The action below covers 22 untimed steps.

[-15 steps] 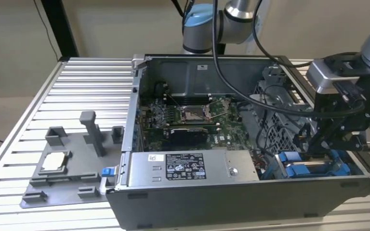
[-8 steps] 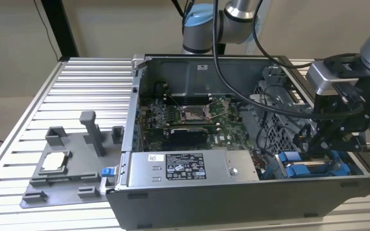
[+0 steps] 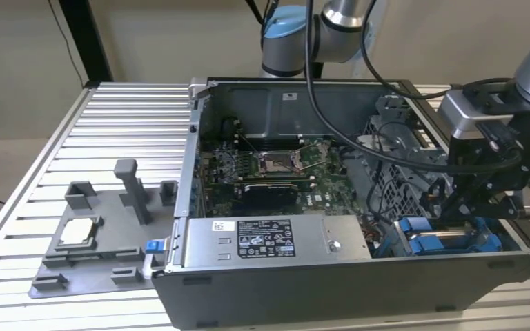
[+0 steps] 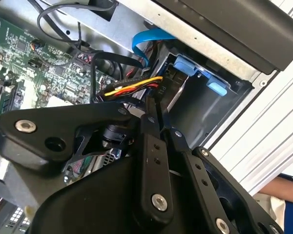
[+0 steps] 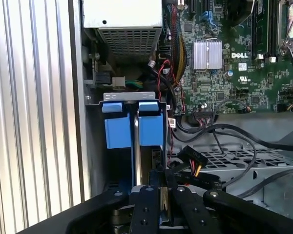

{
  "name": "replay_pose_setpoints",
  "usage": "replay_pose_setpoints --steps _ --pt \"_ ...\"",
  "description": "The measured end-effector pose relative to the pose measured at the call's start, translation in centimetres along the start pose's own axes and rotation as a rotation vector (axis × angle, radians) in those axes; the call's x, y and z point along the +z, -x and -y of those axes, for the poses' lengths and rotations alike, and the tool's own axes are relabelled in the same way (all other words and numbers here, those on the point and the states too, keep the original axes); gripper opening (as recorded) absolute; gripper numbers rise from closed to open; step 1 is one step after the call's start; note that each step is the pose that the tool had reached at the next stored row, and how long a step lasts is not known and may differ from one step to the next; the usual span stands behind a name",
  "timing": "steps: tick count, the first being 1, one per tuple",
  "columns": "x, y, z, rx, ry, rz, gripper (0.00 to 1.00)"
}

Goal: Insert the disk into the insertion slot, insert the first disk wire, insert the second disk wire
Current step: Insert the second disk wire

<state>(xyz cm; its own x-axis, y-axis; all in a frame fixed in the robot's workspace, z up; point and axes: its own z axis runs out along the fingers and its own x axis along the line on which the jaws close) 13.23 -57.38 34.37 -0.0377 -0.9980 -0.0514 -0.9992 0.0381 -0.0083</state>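
The disk sits in the insertion slot, at the case's corner on the exterior view's right. Its blue carrier tabs face up between the slot's grey walls. My gripper hangs just above the slot. Its fingers are closed together at the black connector end of a disk wire, a yellow, red and black bundle. In the first wrist view that connector lies right beside the gripper. A blue flat cable curves down behind the bundle; its end is hidden.
The open case holds a motherboard and a power supply beside the slot, with loose black cables over a perforated cage. A grey fixture with a small silver chip stands on the slatted table. A blue sleeve is nearby.
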Motion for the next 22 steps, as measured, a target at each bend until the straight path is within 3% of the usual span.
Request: replay_pose_setpoints --steps 22 --pt "0.02 -0.17 0.02 -0.019 0.001 -0.0005 0.0"
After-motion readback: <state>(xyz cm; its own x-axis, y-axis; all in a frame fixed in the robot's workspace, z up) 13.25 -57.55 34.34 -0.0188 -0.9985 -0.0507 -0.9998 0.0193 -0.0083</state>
